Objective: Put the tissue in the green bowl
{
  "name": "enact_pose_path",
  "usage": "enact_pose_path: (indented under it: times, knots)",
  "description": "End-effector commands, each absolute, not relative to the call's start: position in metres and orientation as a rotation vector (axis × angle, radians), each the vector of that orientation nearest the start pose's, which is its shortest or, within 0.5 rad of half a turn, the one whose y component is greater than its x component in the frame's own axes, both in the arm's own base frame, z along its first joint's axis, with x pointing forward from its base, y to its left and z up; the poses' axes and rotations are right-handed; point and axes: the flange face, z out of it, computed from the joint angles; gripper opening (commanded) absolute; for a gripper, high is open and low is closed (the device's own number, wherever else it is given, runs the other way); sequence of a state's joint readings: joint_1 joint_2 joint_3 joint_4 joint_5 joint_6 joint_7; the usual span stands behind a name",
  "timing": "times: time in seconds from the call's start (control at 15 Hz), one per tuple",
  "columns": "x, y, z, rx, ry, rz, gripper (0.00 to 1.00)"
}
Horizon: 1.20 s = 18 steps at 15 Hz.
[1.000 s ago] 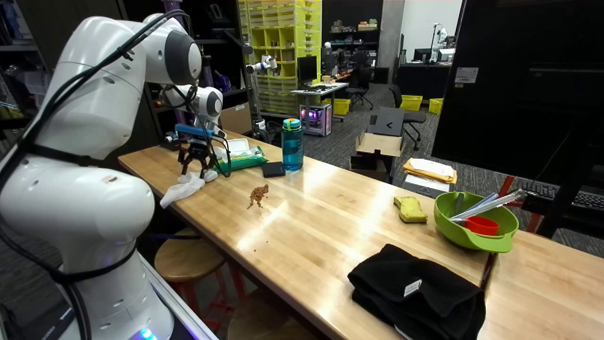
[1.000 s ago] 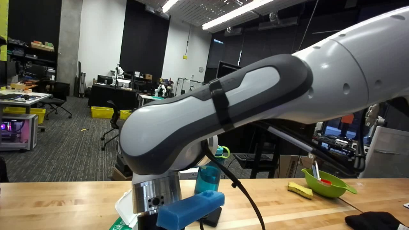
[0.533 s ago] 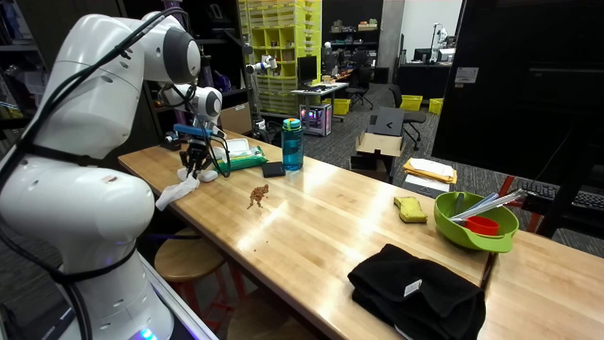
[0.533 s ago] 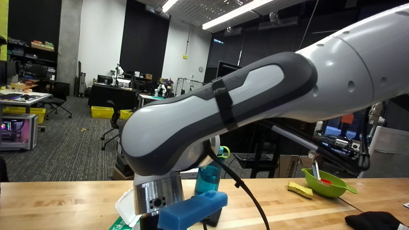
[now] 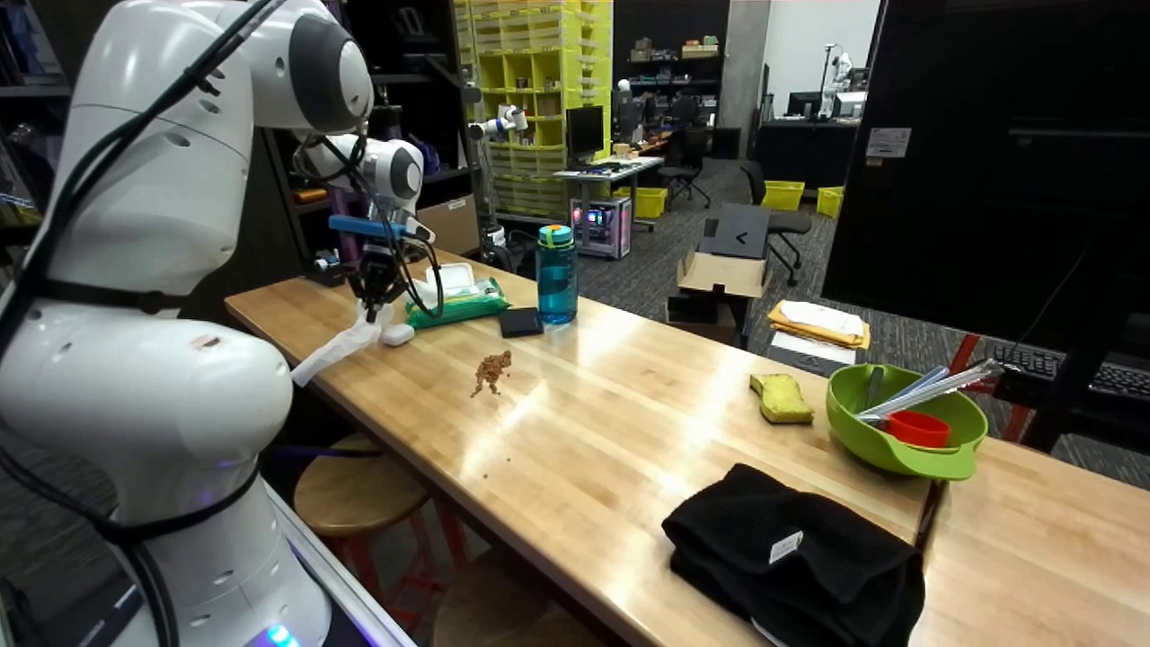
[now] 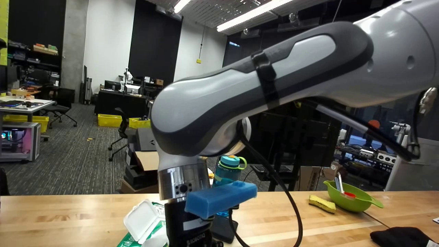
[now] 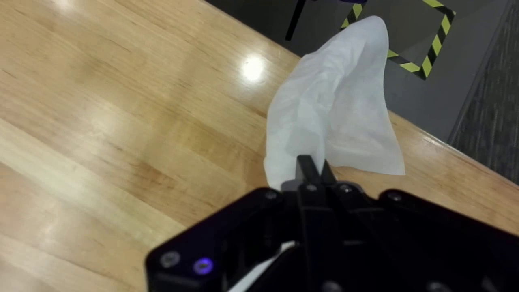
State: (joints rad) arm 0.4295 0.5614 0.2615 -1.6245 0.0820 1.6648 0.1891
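The tissue (image 5: 334, 350) is a limp white sheet at the far end of the table, by its edge. My gripper (image 5: 370, 314) is shut on the upper part of it, slightly raised, while the lower part trails toward the edge. In the wrist view the gripper (image 7: 316, 163) pinches the tissue (image 7: 298, 117) between its fingertips, and the sheet spreads out past the table's edge. In an exterior view the fingertips are cut off below the frame. The green bowl (image 5: 885, 452), holding a red cup and utensils, sits at the opposite end, also visible in an exterior view (image 6: 347, 203).
Near the gripper are a small white object (image 5: 397, 335), a green wipes pack (image 5: 463, 307), a black flat case (image 5: 521, 322) and a blue bottle (image 5: 557, 283). Brown crumbs (image 5: 492, 370) lie mid-table. A yellow sponge (image 5: 782, 399) and black cloth (image 5: 791, 557) are near the bowl.
My fingers have closed from open onto the tissue. The arm has since risen a little, pulling the tissue's upper part up with it.
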Motion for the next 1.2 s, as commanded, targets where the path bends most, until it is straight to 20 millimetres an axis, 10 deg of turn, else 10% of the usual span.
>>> enact_pose_path:
  times: [0.0,1.13]
  knots:
    - [0.478,0.377,0.307,-2.993,-0.672,0.796,0.00]
    - [0.463,0.269,0.383,-3.147,-0.484,0.430,0.00]
